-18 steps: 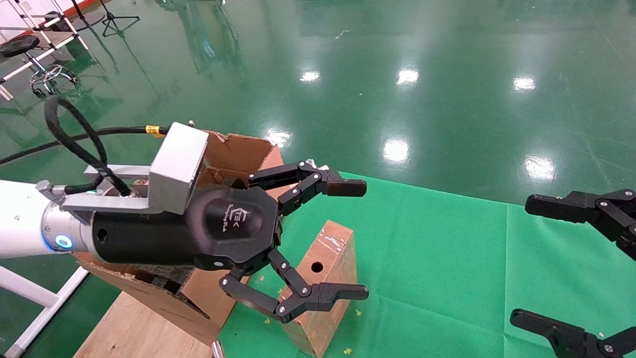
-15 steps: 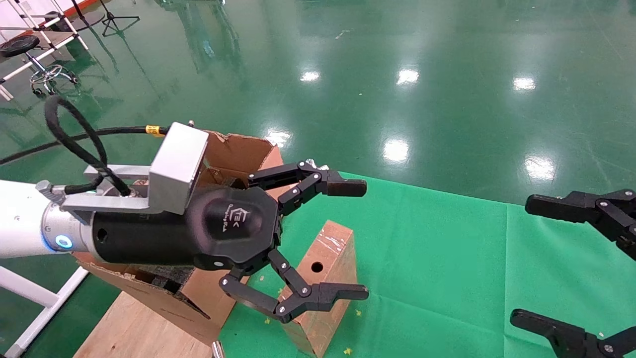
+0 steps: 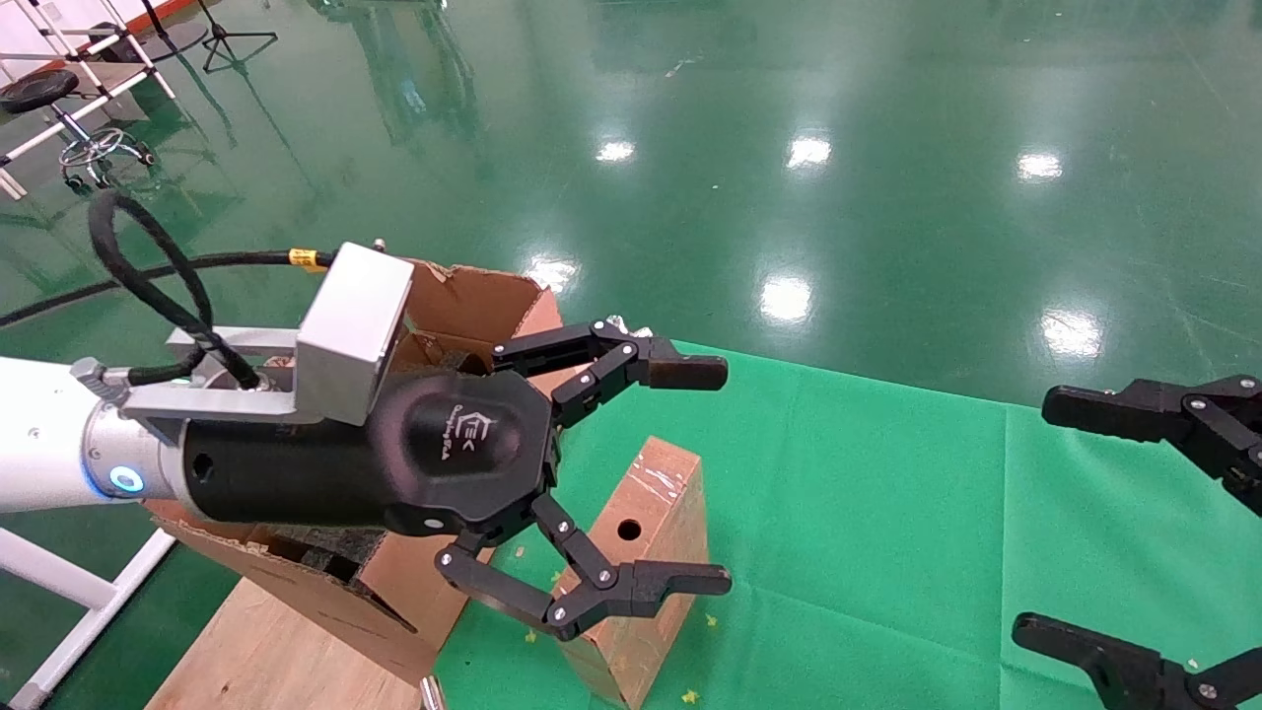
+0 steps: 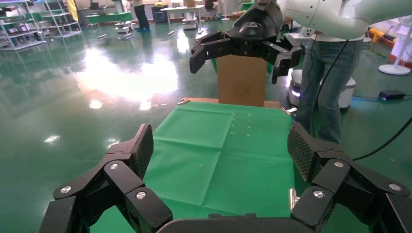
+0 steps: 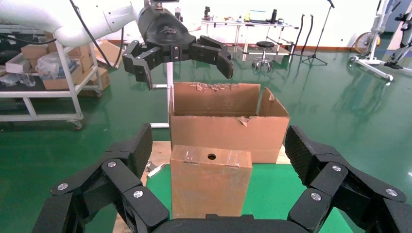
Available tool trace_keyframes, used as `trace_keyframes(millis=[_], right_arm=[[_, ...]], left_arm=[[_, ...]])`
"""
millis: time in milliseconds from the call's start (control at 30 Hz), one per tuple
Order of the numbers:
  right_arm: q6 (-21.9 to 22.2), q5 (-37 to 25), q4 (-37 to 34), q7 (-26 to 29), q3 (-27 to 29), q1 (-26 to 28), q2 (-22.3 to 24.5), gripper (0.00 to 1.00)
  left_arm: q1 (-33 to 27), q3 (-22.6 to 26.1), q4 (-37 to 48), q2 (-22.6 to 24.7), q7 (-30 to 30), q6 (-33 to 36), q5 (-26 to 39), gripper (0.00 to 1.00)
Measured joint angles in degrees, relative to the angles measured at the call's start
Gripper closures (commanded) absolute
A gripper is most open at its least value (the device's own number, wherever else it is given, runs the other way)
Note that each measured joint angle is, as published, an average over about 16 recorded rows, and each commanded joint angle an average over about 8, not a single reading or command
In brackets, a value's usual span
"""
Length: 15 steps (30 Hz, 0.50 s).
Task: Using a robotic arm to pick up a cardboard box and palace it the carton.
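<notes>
The cardboard box (image 3: 651,503) is small and brown, with clear tape and a round hole. It stands upright on the green cloth; it also shows in the right wrist view (image 5: 211,187). The carton (image 3: 473,296), large with torn flaps, stands just behind it on the left and shows in the right wrist view too (image 5: 228,124). The robotic arm's left gripper (image 3: 705,476) is open and empty, hovering above the box, and its fingers (image 4: 143,148) frame part of the box in the head view. My right gripper (image 3: 1045,518) is open and empty at the right edge, facing the box (image 5: 216,145).
A green cloth (image 3: 887,493) covers the table. The carton rests on a wooden board (image 3: 256,641) at the left. In the left wrist view another cardboard box (image 4: 241,85) stands on the table's far end, and a person in jeans (image 4: 325,97) stands beyond it. Shiny green floor lies behind.
</notes>
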Motion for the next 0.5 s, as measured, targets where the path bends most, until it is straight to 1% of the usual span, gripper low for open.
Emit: trace_keyframes(millis=[300, 333, 500], right_arm=[[0.0, 0.0, 0.0, 0.0, 0.0, 0.0, 0.0, 0.0], [0.0, 0.0, 0.0, 0.0, 0.0, 0.0, 0.0, 0.08], [0.0, 0.0, 0.0, 0.0, 0.0, 0.0, 0.0, 0.71]], left_arm=[[0.0, 0.0, 0.0, 0.0, 0.0, 0.0, 0.0, 0.0], [0.0, 0.0, 0.0, 0.0, 0.0, 0.0, 0.0, 0.0], [0.0, 0.0, -0.01, 0.0, 0.01, 0.0, 0.02, 0.0]])
